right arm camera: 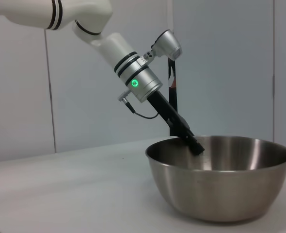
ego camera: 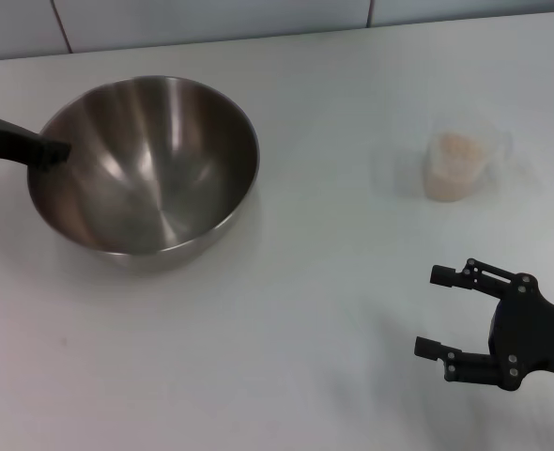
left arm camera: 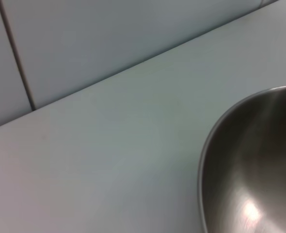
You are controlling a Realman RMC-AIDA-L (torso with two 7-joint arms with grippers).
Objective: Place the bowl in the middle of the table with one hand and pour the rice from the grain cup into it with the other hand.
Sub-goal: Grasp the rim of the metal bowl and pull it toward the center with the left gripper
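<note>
The left claw (ego camera: 56,152) is closing on the bowl's (ego camera: 155,169) left rim on the surface (ego camera: 286,319). The right claw (ego camera: 438,312) hovers spread, near right, well short of the grain cup (ego camera: 453,167).

We find no readable words, labels, brands or numbers anywhere, neither on the things nor on the arms.
</note>
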